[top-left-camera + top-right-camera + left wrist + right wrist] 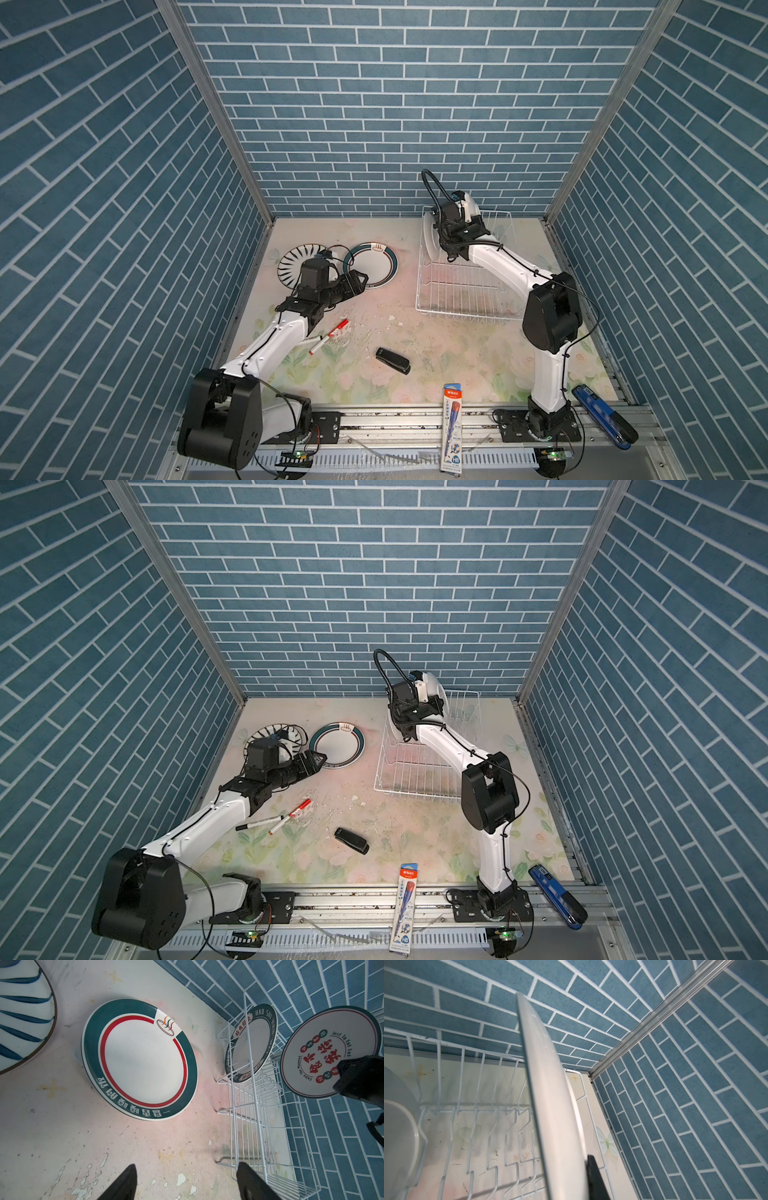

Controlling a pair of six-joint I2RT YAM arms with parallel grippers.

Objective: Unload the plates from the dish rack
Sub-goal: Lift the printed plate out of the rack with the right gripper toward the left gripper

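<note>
The white wire dish rack (pixel 457 291) stands at the back right. My right gripper (pixel 465 218) is shut on the rim of a plate (pixel 556 1105), held upright above the rack; one finger (pixel 596 1178) shows against its white back. In the left wrist view that plate (pixel 324 1051) has red lettering on its face. Another dark-rimmed plate (pixel 252 1043) stands in the rack's left end. A green-and-red-rimmed plate (pixel 376 262) and a striped plate (pixel 293 259) lie flat on the table at the back left. My left gripper (pixel 187 1180) is open and empty, raised beside the green-rimmed plate.
A black stapler (pixel 392 360) and two markers (pixel 328 336) lie mid-table. A pencil pack (pixel 453 428) and a blue tool (pixel 602 415) sit at the front edge. Blue brick walls close in on three sides, right behind the rack.
</note>
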